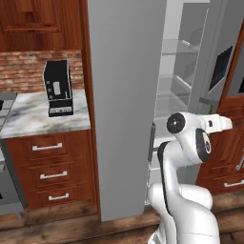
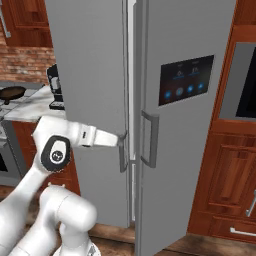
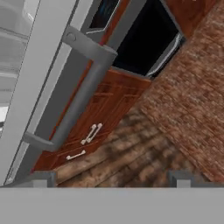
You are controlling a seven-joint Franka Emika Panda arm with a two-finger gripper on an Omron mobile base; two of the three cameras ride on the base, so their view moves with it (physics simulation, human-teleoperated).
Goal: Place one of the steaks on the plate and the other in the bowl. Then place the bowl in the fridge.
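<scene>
Looking along the hand view, you see the jaws (image 3: 108,178) spread wide with nothing between them, their two grey tips far apart over wooden floor (image 3: 131,148). Just ahead of them runs the grey bar handle (image 3: 81,98) of one fridge door. In the right base view your arm reaches level to the seam between the two doors of the fridge (image 2: 150,100), close to the handles. From the left base view the right door (image 1: 124,105) stands swung out, showing glass shelves (image 1: 178,47) inside. A black coffee machine (image 1: 57,88) sits on the marble counter (image 1: 28,119) beside the fridge.
</scene>
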